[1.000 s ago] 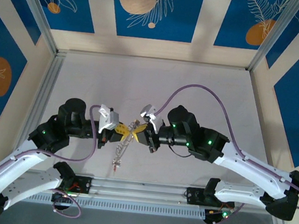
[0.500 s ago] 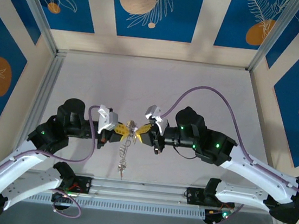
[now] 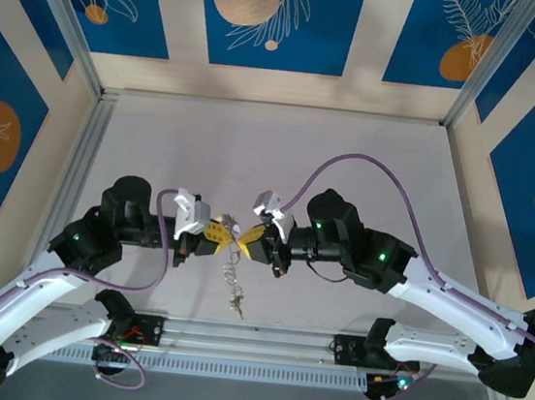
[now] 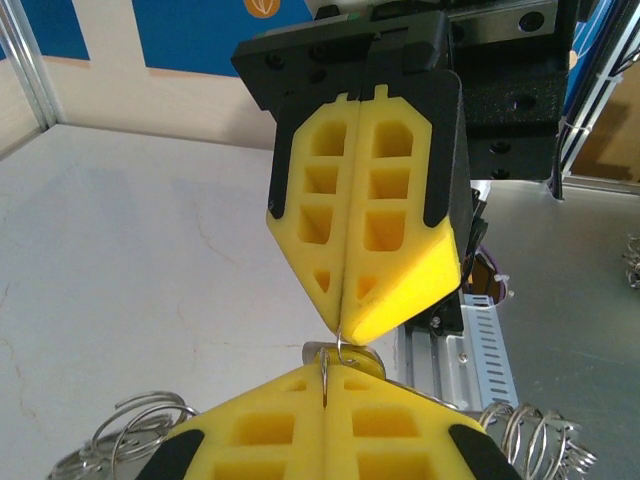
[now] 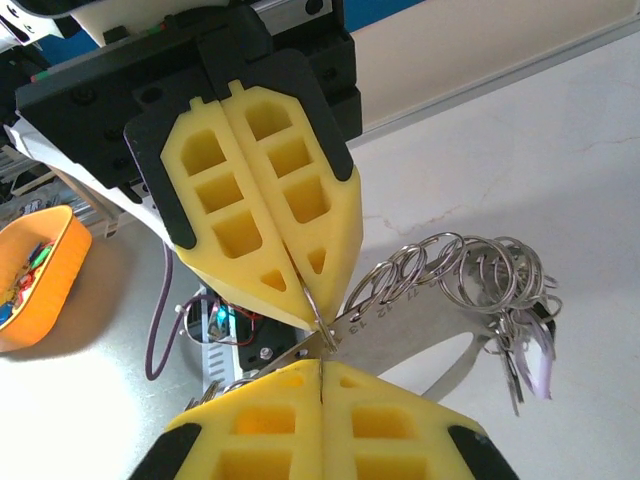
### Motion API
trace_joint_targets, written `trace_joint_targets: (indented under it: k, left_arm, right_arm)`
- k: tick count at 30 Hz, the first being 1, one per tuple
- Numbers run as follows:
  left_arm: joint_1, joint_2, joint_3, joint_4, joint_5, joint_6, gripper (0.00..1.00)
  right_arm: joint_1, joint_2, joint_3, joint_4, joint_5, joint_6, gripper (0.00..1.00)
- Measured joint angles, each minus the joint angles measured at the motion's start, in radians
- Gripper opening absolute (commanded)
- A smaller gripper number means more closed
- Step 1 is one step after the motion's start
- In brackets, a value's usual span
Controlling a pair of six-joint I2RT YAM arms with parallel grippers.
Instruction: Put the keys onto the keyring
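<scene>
My left gripper (image 3: 216, 236) and right gripper (image 3: 248, 242) meet tip to tip above the table's near middle, both shut. Between the tips is a thin grey wire loop, the keyring (image 4: 341, 348), and each gripper pinches its wire. It hooks into the end of a flat numbered metal strip (image 5: 420, 320) that carries several split rings (image 5: 460, 265). Small keys (image 5: 520, 350) with a pale tag hang at the strip's far end. From above, the bunch dangles below the tips, with the keys (image 3: 235, 301) lowest. In the wrist views my left gripper (image 4: 325, 385) and my right gripper (image 5: 322, 370) show shut yellow fingers.
An orange bowl (image 5: 30, 275) with small coloured bits sits off the table beyond the left arm. A metal rail (image 3: 250, 339) runs along the near edge, and an aluminium frame (image 3: 82, 158) walls the white table.
The hanging bunch has swung from left of the tips to right of them. The right arm drew back to the right, then returned. Both grippers stayed shut.
</scene>
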State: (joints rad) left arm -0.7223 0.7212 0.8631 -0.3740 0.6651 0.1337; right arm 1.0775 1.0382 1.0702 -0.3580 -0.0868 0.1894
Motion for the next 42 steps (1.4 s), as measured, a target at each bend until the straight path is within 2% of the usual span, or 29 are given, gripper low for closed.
trace_joint_targets:
  k: [42]
  left_arm:
    - [0.002, -0.009, -0.002, 0.023, 0.024, 0.0, 0.0]
  right_arm:
    - [-0.002, 0.005, 0.0, -0.002, -0.022, -0.03, 0.0]
